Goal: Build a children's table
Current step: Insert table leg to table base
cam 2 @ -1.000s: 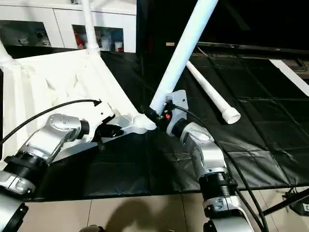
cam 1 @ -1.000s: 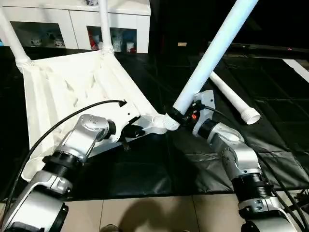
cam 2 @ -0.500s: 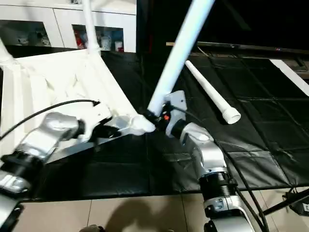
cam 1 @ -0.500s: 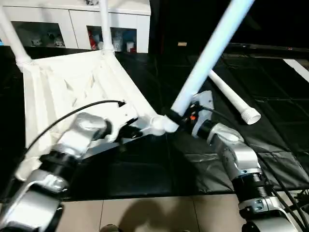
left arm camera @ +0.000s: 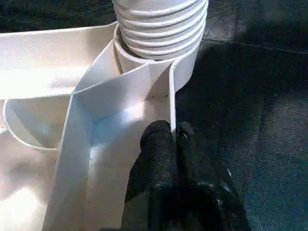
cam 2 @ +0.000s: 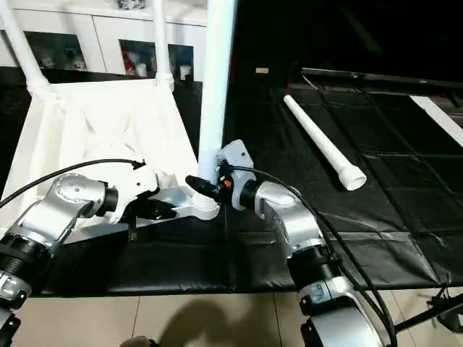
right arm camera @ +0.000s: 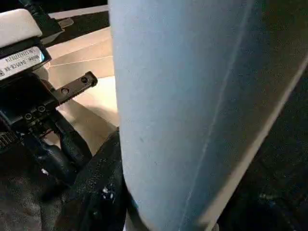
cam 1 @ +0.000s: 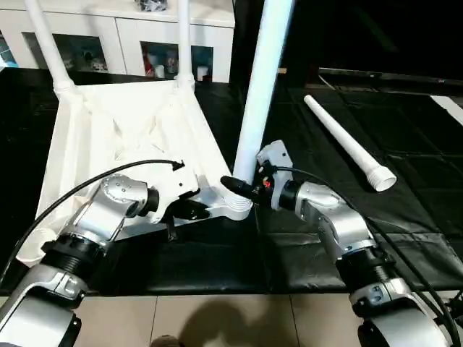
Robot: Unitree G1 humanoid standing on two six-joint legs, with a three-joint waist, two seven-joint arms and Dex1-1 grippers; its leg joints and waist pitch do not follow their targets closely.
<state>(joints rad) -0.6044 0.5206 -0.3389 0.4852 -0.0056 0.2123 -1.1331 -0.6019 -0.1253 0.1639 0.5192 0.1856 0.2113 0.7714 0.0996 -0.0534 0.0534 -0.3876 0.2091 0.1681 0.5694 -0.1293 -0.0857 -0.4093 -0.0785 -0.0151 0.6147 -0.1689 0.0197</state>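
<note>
- We see the upturned table top [cam 1: 108, 137] lying on the black floor mat [cam 1: 405, 144], two far legs fitted.
- Our left gripper [left arm camera: 172, 137] is pinched closed on a thin rib by the near corner socket [cam 1: 235, 210].
- Our right gripper [cam 1: 242, 189] clasps the upright leg [cam 1: 257, 94] low down; we judge it light, stiff, slippery.
- The spare leg [cam 1: 347, 143] lies far right.
- A wrist label is unreadable.

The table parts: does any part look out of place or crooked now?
One loose leg lies on the black mat, apart from the upturned table top. The leg in the right hand stands upright at the near corner socket; nothing looks damaged.
</note>
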